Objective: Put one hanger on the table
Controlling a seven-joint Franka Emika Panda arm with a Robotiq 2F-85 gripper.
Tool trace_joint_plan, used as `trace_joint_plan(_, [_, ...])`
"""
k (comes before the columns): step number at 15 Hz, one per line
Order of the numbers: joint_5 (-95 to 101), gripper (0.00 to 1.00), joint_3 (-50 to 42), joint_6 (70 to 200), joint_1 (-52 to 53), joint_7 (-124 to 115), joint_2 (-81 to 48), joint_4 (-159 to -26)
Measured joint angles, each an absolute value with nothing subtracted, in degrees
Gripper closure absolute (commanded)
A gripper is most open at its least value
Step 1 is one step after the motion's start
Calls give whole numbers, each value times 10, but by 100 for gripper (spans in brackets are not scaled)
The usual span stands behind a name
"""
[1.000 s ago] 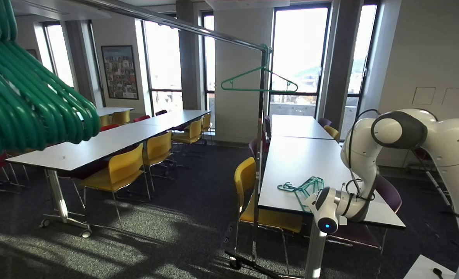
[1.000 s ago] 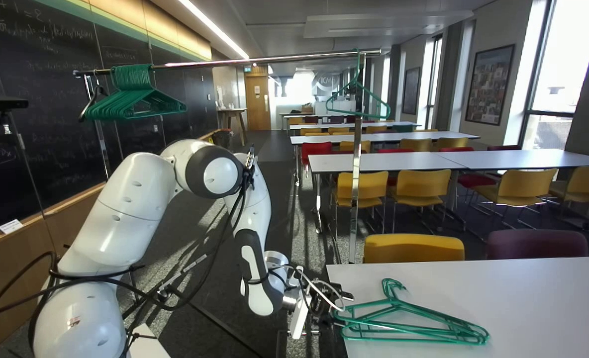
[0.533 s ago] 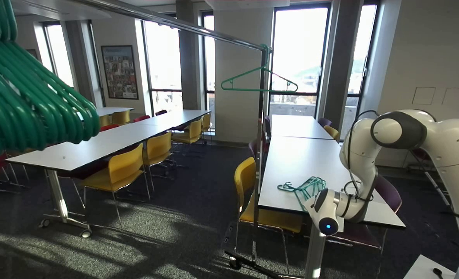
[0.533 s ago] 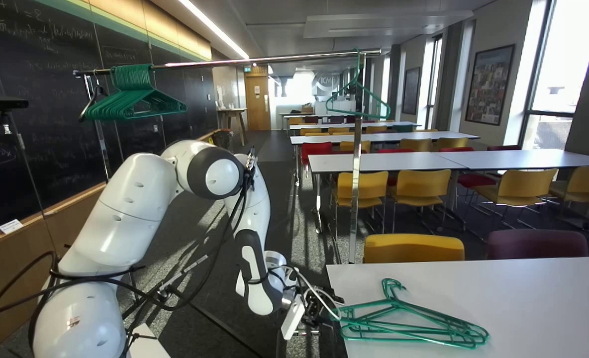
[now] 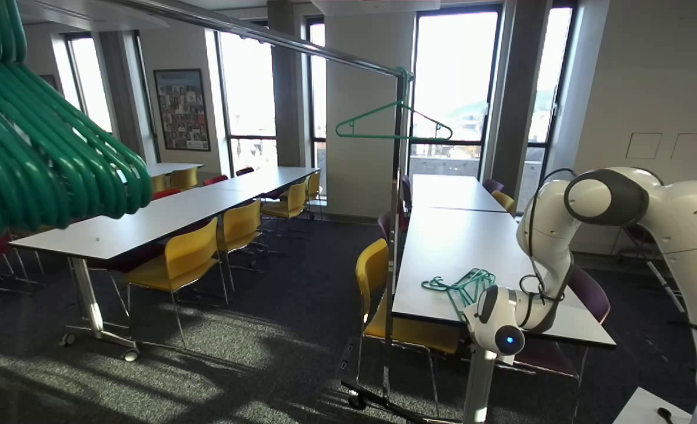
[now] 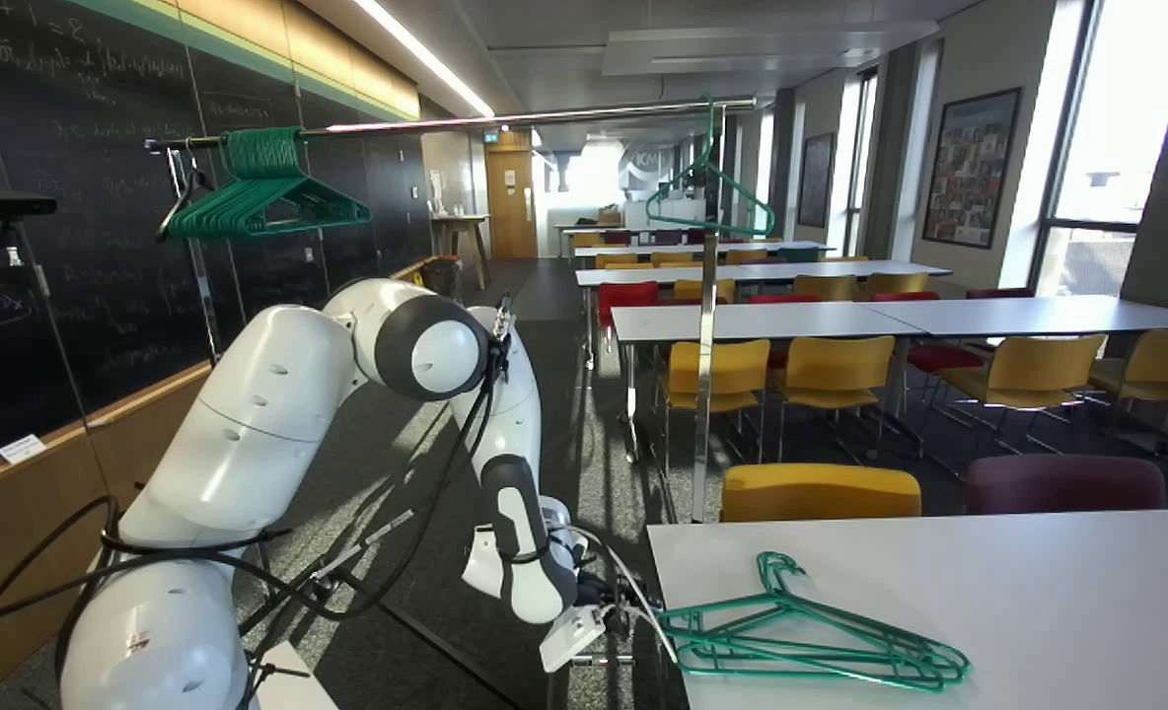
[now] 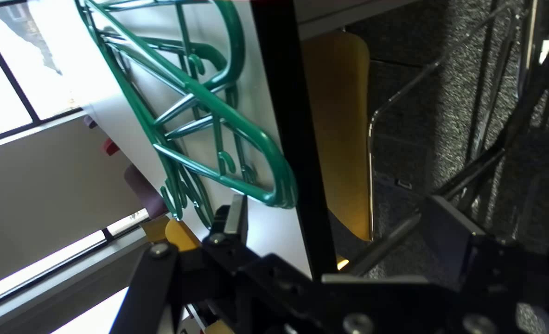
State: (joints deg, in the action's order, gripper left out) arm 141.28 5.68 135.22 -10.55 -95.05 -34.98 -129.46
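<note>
Long, white-topped, black-edged table point(image 6: 1087, 611): four o'clock in an exterior view. Thin teal-green triangular plastic hangers point(image 7: 200, 93), several: overlapped on that top, one corner near the edge; the task's one presumably among them, which I cannot tell. Black two-finger gripper point(image 7: 337, 204), mine: fingers apart, gripping nothing; stack at ten o'clock in the wrist view. Risks, as I judge: backing off crookedly, one finger could hook that corner and drag the lot floorward.
</note>
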Motion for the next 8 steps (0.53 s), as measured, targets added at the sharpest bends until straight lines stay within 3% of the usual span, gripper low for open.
trace_joint_plan(8, [1346,0,77,1651,-145,-956,-347,-1241])
